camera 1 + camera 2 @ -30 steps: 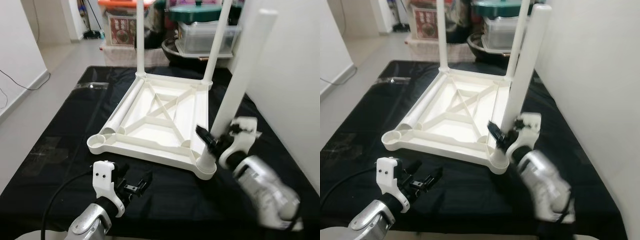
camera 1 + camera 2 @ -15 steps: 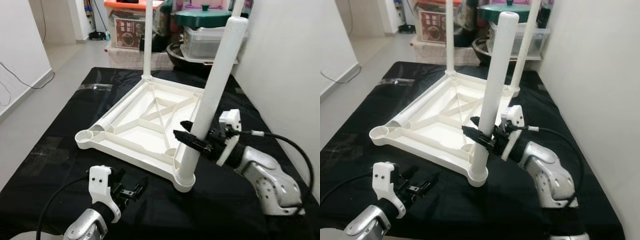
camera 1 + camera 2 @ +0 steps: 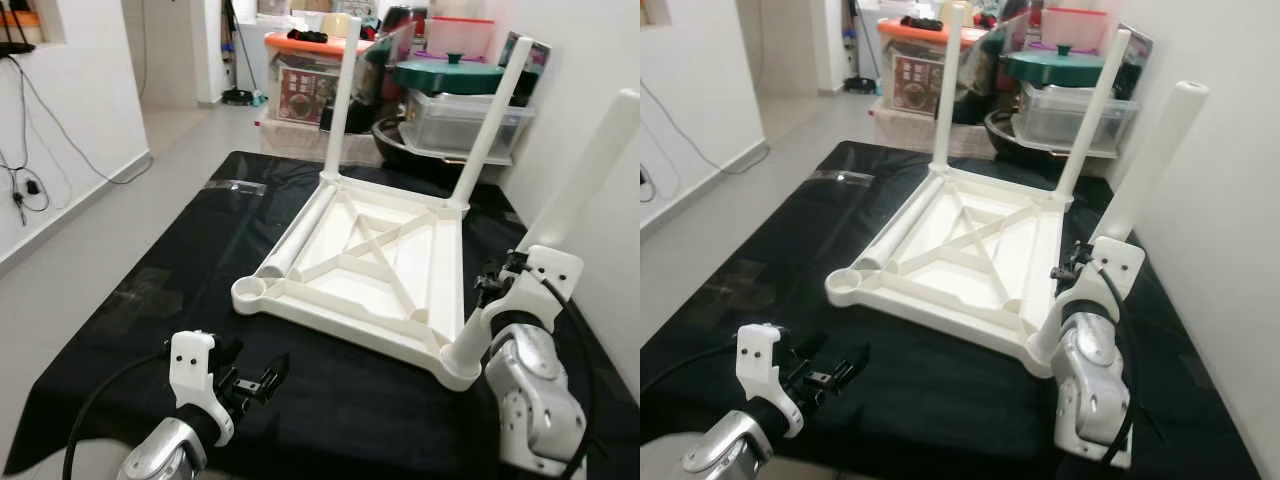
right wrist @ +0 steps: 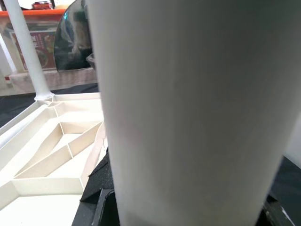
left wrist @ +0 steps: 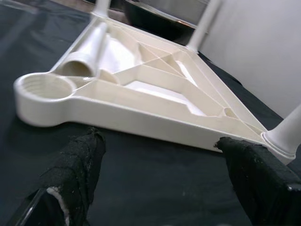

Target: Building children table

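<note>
The white tabletop (image 3: 370,262) lay upside down on a black cloth (image 3: 330,400), ribs up. Two legs stood upright in its far corners: the far left leg (image 3: 341,92) and the far right leg (image 3: 490,118). A loose leg (image 3: 300,232) lay inside the frame along the left edge, its open end just beside the empty near-left socket (image 3: 249,291).

The right gripper (image 3: 492,287) was at the near right corner, clenched around the third leg (image 3: 1148,166), whose foot sat in the near-right socket (image 3: 462,357) and which leaned away to the far right. In the right wrist view that leg (image 4: 188,113) stood close between the black fingers (image 4: 96,181).

The left gripper (image 3: 255,381) hovered low over the cloth, near of the tabletop and apart from it, fingers (image 5: 77,165) spread and holding nothing. Storage boxes (image 3: 305,75) and a green-lidded pot (image 3: 462,75) stood beyond the far edge.
</note>
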`<state>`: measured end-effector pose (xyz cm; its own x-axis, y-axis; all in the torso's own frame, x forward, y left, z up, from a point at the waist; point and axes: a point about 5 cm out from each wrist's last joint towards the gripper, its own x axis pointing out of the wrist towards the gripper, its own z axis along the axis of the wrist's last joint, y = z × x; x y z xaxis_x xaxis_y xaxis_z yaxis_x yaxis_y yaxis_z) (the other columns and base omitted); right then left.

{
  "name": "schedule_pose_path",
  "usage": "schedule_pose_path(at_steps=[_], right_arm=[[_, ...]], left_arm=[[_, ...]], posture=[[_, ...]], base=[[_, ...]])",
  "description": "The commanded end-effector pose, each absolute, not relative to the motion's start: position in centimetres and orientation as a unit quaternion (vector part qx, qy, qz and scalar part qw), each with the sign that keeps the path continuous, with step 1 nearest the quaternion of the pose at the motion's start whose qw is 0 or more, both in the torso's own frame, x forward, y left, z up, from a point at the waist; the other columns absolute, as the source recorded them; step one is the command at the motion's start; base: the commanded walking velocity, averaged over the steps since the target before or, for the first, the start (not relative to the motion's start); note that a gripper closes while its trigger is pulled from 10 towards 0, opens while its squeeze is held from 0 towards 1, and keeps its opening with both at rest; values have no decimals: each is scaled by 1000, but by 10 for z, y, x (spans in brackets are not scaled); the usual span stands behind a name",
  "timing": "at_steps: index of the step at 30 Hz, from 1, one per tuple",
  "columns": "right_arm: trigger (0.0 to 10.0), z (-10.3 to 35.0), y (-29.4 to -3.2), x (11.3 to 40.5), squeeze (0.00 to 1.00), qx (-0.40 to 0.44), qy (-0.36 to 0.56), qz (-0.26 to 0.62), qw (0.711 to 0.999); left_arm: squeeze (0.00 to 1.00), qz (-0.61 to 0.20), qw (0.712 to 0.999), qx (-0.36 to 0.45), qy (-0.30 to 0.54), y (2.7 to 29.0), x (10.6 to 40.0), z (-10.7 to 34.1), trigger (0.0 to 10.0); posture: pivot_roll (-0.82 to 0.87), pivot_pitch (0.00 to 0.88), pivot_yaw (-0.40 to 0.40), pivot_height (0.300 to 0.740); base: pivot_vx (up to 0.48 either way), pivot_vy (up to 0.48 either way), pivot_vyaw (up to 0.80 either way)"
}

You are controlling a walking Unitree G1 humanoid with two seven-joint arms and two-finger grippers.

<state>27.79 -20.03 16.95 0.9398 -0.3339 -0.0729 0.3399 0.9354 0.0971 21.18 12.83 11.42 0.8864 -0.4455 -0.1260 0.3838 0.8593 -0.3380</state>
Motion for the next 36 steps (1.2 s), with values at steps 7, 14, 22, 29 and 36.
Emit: schedule_pose_path(at_steps=[7,14,22,29,36], right_arm=[[10000,164,-212,307,388,53,79,-78,992],[10000,190,-205,309,0,87,0,250,964],[8078,178,-186,296,0,70,15,387,919],[0,163,-187,308,0,112,14,351,929],[0,113,-238,315,0,132,124,-107,978]], left_arm=[[0,-220,957,-161,102,123,213,112,10000],[0,-219,957,-164,99,122,215,111,10000],[0,-220,956,-166,98,120,214,112,10000],[0,-223,956,-163,99,121,213,112,10000],[0,-219,956,-167,103,122,210,112,10000]], posture=[[127,0,-71,740],[135,0,-82,740],[143,0,-91,740],[149,0,-83,740],[139,0,-78,740]], base=[[0,0,0],[0,0,0],[0,0,0],[0,0,0],[0,0,0]])
